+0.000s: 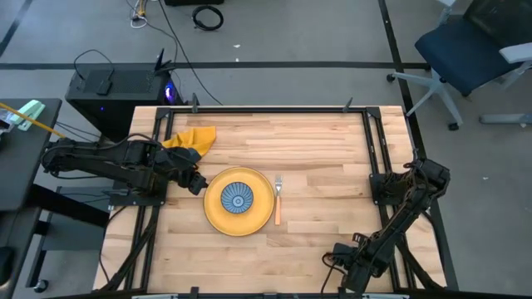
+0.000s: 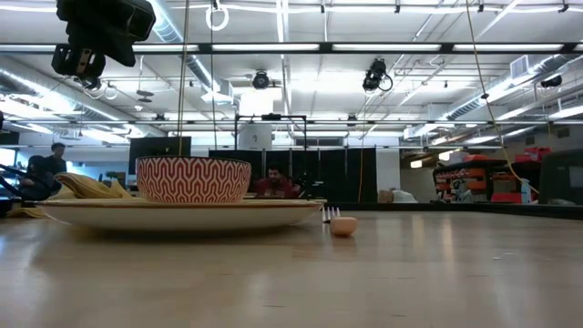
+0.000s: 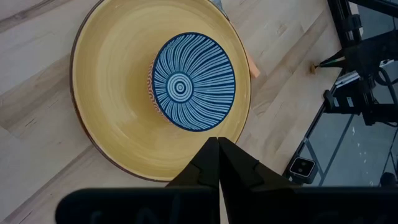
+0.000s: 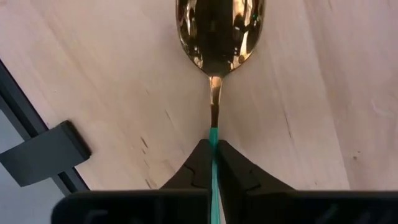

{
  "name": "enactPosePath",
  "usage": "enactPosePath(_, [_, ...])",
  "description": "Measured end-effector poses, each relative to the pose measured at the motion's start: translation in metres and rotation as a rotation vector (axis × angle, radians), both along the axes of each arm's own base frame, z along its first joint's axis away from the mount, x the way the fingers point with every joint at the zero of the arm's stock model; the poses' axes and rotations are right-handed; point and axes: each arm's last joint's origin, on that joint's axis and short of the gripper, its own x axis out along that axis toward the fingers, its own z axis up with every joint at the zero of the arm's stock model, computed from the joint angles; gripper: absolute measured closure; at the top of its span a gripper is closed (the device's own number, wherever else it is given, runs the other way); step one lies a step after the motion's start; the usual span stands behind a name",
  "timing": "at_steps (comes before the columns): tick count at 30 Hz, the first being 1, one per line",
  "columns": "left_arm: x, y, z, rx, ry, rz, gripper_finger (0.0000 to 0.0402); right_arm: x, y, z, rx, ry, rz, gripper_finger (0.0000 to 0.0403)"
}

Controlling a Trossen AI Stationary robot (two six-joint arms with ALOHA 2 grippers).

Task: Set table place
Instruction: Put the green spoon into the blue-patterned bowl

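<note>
The yellow plate (image 1: pixel 239 218) lies on the wooden table (image 1: pixel 316 149) with the blue-patterned bowl (image 1: pixel 238 199) standing in its middle. The orange-handled fork (image 1: pixel 278 206) lies on the table just right of the plate. The yellow napkin (image 1: pixel 193 139) lies crumpled at the far left. My left gripper (image 1: pixel 198 183) is shut and empty, above the plate's left rim (image 3: pixel 124 165). My right gripper (image 1: pixel 332 256) is near the table's near edge, shut on the green-handled gold spoon (image 4: pixel 217 37). My right gripper pinches the spoon's green handle (image 4: pixel 214 135) between its two fingers, close to where the green meets the gold neck. The spoon sticks out ahead of the fingertips, along their line, its bowl's hollow (image 4: pixel 217 31) facing the camera. Whether it rests on the table I cannot tell.
Black rails (image 1: pixel 378 149) run along the table's edges. Bare wood lies right of the fork and toward the far edge. In the low view people show in the room beyond the table, far off.
</note>
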Motion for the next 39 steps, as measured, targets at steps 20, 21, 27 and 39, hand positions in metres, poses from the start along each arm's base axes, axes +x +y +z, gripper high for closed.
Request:
enactPosePath(20, [0.0,0.0,0.0,0.0,0.0,0.0,0.0392,0.047,-0.043,0.132,0.082,-0.26,-0.045,0.04])
enactPosePath(21, [0.0,0.0,0.0,0.0,0.0,0.0,0.0392,0.051,-0.052,0.145,0.064,-0.291,-0.045,0.0401])
enactPosePath(27, [0.0,0.0,0.0,0.0,0.0,0.0,0.0392,0.074,-0.122,0.231,-0.047,-0.535,-0.069,0.0402])
enactPosePath(39, [0.0,0.0,0.0,0.0,0.0,0.0,0.0392,0.123,-0.264,0.348,-0.274,-0.902,-0.103,0.0402])
